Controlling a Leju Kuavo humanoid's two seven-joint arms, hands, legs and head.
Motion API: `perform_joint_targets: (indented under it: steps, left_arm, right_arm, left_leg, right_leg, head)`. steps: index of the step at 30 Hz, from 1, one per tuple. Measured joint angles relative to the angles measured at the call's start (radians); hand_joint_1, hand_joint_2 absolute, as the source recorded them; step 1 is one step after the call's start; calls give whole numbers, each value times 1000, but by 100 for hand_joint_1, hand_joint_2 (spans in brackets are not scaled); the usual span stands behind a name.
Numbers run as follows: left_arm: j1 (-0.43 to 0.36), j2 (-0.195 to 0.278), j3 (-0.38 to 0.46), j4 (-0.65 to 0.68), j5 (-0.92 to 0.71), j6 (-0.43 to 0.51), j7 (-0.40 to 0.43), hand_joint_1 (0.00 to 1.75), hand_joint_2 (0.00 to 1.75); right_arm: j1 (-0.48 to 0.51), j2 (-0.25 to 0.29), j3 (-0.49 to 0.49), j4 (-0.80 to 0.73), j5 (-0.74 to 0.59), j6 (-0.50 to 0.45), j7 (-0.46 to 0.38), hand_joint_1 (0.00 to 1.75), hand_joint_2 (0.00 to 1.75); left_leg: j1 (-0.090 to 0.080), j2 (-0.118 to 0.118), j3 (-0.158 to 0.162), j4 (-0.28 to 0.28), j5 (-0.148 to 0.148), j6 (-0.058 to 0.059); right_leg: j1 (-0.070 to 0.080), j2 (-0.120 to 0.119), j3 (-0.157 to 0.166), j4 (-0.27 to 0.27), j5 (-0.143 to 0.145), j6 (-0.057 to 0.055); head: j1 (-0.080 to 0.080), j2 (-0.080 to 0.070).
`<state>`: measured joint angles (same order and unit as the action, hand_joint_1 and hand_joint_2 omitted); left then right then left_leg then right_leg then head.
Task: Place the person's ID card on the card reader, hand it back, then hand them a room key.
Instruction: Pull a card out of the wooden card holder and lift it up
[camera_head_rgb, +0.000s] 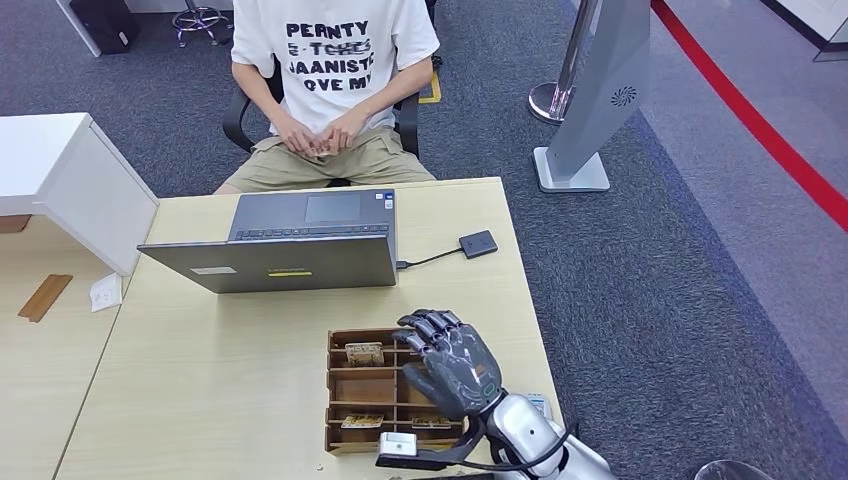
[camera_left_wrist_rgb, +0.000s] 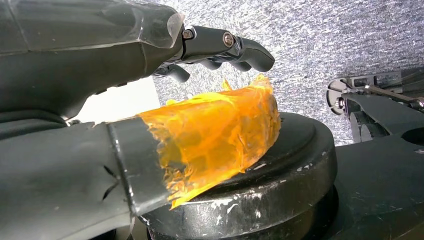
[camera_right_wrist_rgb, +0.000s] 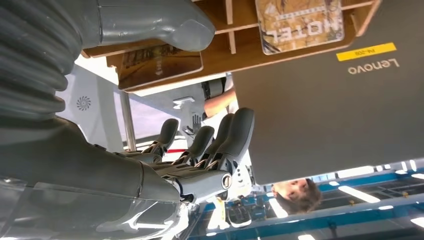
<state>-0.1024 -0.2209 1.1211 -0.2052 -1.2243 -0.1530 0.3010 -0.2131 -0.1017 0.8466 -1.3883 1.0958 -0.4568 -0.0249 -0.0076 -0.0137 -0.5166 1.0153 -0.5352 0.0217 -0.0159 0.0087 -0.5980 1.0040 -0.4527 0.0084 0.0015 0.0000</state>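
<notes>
Head view first: the right robot hand hangs over the right side of the wooden card tray on the table, fingers curled a little and apart, nothing in them. In the tray's far row lie two room key cards, one just left of the fingertips, the other partly hidden by the hand, and two more sit in the near row. Beyond the tray stands an open laptop, its lid back toward the robot, with a cable running to the small black card reader near the table's right edge. Across the table a person in a white printed shirt sits on a chair, both hands together in the lap around a small card; whether it is the ID card I cannot tell.

Right wrist view agrees: fingers apart and empty, the tray's key card marked HOTEL close by, laptop lid beside it.

Left wrist view: the left robot hand is loosely spread over grey carpet, holding nothing, orange tape on its thumb.
</notes>
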Motion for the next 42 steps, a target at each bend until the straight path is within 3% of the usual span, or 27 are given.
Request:
perform_joint_targets:
  steps: [6,18,27,30,35,42]
  left_arm:
    - [0,0,0,0,2,0,0,0,0]
    - [0,0,0,0,8,4,0,0,0]
    - [0,0,0,0,12,7,1,0,0]
    - [0,0,0,0,13,7,1,0,0]
    - [1,0,0,0,14,8,1,0,0]
    - [1,0,0,0,15,9,1,0,0]
  right_arm:
    - [8,0,-24,15,13,2,5,69,175]
    - [31,0,-73,26,34,3,12,89,175]
    - [44,0,-105,23,39,3,12,83,175]
    - [46,0,-111,22,41,3,12,98,175]
    - [48,0,-117,21,42,3,14,138,175]
    - [54,0,-126,17,44,6,14,151,175]
  left_leg:
    - [0,0,0,0,0,0]
    - [0,0,0,0,0,0]
    - [0,0,0,0,0,0]
    - [0,0,0,0,0,0]
    - [0,0,0,0,0,0]
    - [0,0,0,0,0,0]
  right_leg:
    - [0,0,0,0,0,0]
    - [0,0,0,0,0,0]
    - [0,0,0,0,0,0]
    - [0,0,0,0,0,0]
    - [0,0,0,0,0,0]
    - [0,0,0,0,0,0]
  head:
    - [0,0]
    - [0,0]
    - [0,0]
    - [0,0]
    - [0,0]
    - [0,0]
